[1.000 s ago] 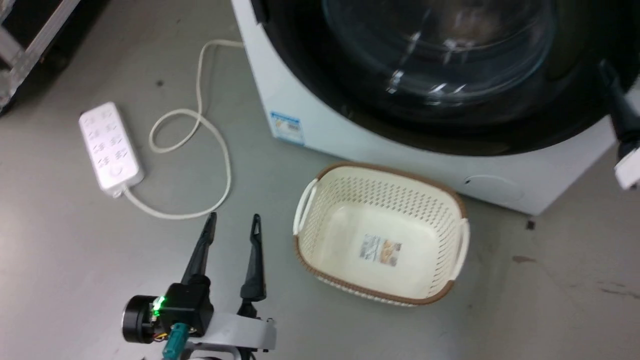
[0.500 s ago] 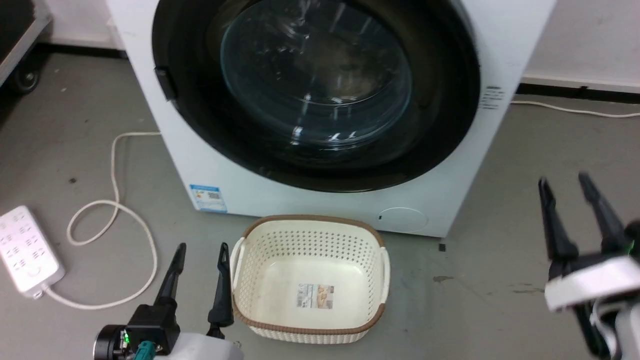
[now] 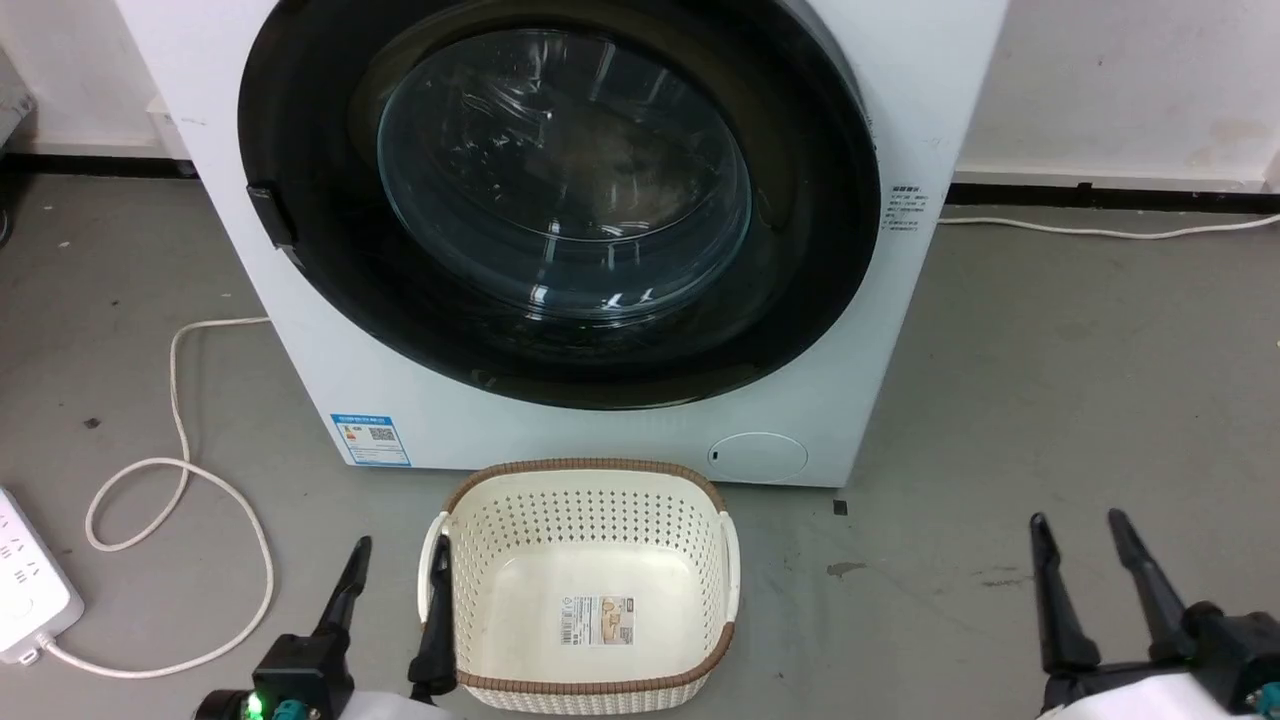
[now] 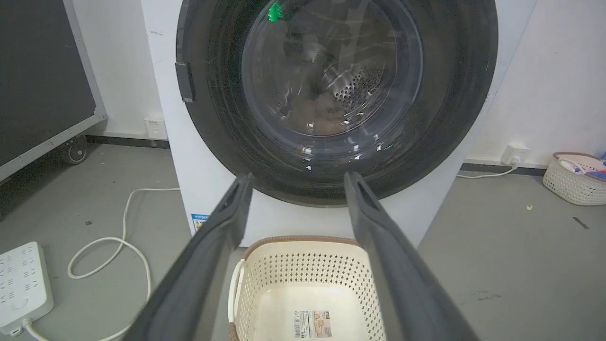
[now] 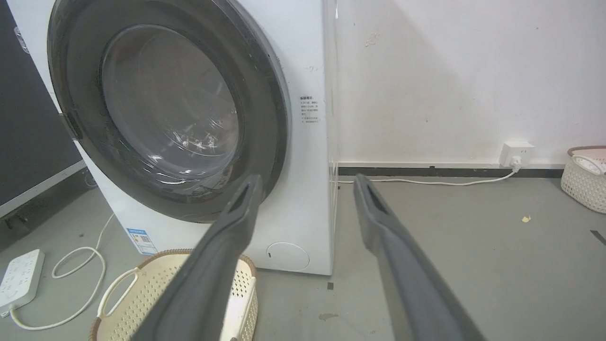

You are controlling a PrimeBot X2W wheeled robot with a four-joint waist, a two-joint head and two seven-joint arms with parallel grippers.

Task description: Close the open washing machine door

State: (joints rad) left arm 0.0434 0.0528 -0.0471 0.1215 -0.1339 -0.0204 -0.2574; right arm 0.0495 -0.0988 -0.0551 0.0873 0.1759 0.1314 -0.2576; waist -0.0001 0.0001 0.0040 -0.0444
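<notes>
The washing machine door (image 3: 560, 200) lies flat against the front of the washing machine (image 3: 640, 440). The left end effector (image 3: 400, 543) and the right end effector (image 3: 1077, 518) hang low, fingers spread apart, holding nothing.

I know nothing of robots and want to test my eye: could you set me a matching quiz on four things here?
1 washing machine door
2 basket
3 power strip
4 right gripper

A white, on the floor, far left in head view
B open, holding nothing
C shut against the washing machine
D cream with a brown rim

Pairs: 1C, 2D, 3A, 4B
</notes>
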